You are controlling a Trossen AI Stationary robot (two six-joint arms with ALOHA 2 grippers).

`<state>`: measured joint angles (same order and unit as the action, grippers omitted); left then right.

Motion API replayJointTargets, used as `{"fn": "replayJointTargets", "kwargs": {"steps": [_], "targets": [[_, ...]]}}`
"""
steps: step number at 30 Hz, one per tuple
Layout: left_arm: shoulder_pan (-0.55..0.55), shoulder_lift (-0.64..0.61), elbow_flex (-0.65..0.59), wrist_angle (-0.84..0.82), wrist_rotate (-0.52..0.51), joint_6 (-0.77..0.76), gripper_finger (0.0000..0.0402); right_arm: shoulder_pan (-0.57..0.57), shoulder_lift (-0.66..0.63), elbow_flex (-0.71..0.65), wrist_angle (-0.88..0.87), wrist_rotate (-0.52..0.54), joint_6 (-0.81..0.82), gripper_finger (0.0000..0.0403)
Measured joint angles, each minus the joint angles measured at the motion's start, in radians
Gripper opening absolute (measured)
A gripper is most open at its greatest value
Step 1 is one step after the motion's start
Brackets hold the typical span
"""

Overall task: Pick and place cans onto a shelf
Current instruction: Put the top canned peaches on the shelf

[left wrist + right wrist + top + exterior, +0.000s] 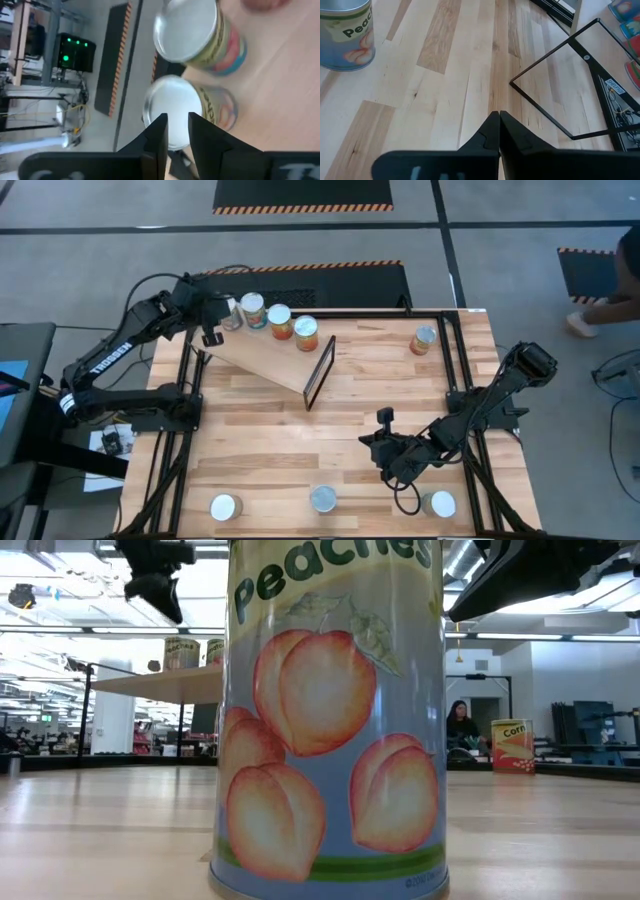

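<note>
The plywood shelf (262, 360) slants at the table's far left, with its black frame (319, 372) at the right end. Several cans stand on it: (253, 310), (279, 321), (306, 332) and one at its left end (232, 316). My left gripper (212, 334) hovers by that left-end can, over its silver lid (170, 112). Its fingers (176, 134) stand a narrow gap apart and hold nothing. My right gripper (375, 452) is shut and empty (498, 125), low over the table's right half. A peach can (323, 499) stands at the near edge.
Loose cans stand on the table at the far right (424, 340), near left (226, 507) and near right (438, 503). The peach can (330, 720) fills the low view. Black frame rails (190, 410) run along the table's sides. A person (612, 280) is beyond the right edge.
</note>
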<state>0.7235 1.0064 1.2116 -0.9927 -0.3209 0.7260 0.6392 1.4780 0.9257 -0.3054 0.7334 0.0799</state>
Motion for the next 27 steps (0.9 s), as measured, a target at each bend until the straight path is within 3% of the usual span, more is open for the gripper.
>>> {"fn": "replayJointTargets", "kwargs": {"steps": [6,11,20,27], "targets": [[-0.028,0.0,0.027,-0.153,0.104,-0.108,0.0037,0.0,0.0,0.0,0.0,0.0,0.0,0.002],[-0.03,0.002,-0.052,-0.225,0.257,-0.212,0.0004,0.0,0.0,0.0,0.0,-0.001,0.0,0.0016],[0.009,-0.001,-0.24,-0.023,0.153,-0.211,0.0001,0.003,0.0,0.0,-0.006,-0.002,0.006,0.0021],[0.094,-0.001,-0.268,0.108,0.121,-0.208,0.0,0.002,0.0,0.0,-0.012,-0.003,0.007,0.0017]]}}
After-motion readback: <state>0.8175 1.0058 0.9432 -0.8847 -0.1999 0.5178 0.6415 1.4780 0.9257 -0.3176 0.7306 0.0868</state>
